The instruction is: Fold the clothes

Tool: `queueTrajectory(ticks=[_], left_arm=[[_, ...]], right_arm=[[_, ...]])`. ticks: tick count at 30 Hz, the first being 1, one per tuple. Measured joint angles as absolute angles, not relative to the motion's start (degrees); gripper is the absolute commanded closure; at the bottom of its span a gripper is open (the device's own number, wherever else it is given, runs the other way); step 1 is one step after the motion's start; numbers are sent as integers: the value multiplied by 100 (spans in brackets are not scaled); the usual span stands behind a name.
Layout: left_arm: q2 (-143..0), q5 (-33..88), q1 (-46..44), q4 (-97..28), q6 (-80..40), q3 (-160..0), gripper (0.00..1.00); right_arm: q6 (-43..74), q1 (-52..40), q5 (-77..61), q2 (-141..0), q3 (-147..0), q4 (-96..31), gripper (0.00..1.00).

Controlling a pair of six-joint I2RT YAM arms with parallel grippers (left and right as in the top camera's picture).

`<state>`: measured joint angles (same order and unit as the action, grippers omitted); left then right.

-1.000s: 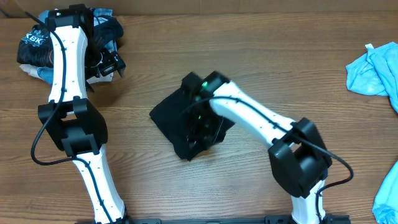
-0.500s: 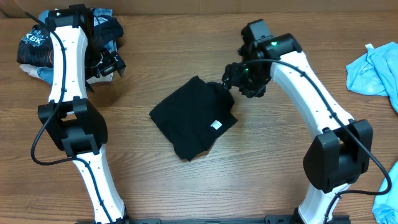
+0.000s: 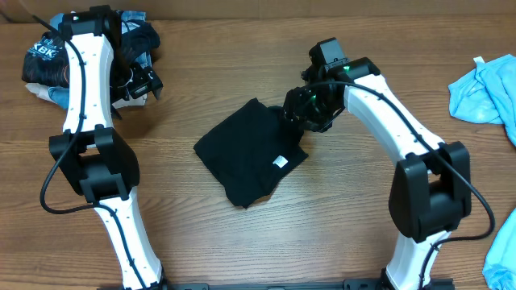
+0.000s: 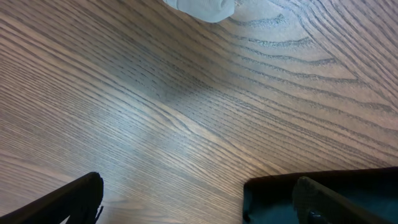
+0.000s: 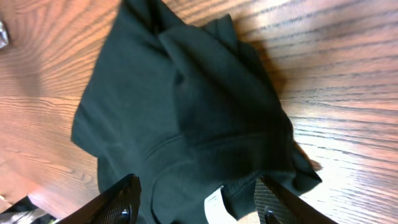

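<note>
The clothes, a plain black T-shirt [image 3: 250,153], lie folded into a rough square at the table's middle, a small white tag [image 3: 280,161] showing near the right edge. My right gripper [image 3: 305,111] hovers at the shirt's upper right corner. In the right wrist view the shirt [image 5: 186,112] fills the frame, and the right gripper [image 5: 199,202] is open above it, the tag [image 5: 214,202] between the fingers and nothing gripped. My left gripper [image 3: 143,83] is at the far left, open over bare wood [image 4: 186,112].
A heap of dark and printed clothes [image 3: 44,60] sits at the back left, beside the left arm. Light blue fabric [image 3: 488,89] lies at the right edge, more of it [image 3: 504,250] at the lower right. A pale cloth edge [image 4: 202,7] shows in the left wrist view.
The right arm lifted off the shirt, swung away to the back right, then came back slightly toward the shirt's upper right corner. The tag is now uncovered. The left arm has not moved.
</note>
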<state>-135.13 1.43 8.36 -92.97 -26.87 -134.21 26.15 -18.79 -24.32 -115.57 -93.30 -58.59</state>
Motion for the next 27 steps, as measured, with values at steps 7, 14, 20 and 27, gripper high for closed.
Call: queueTrajectory(ticks=[7,14,20,27], left_arm=[[-13515,143,836,-9297,-2687,-13421,0],[-13515,143,836,-9303,-2687,-13421,0],[-13513,143,836,-9306,-2685,-13421,0],[-13515,143,836,-9301,-2683,-13421,0]], right_arm=[[2797,-1879,-2530,-11815,-9314,-5806,47],[2993,-1879,-2453,-11863,-9314,-5653,90],[3020,-1874,-1688,-11863,-9312,-6053,96],[3020,-1837,-825,-11865,-9349,-6958,90]])
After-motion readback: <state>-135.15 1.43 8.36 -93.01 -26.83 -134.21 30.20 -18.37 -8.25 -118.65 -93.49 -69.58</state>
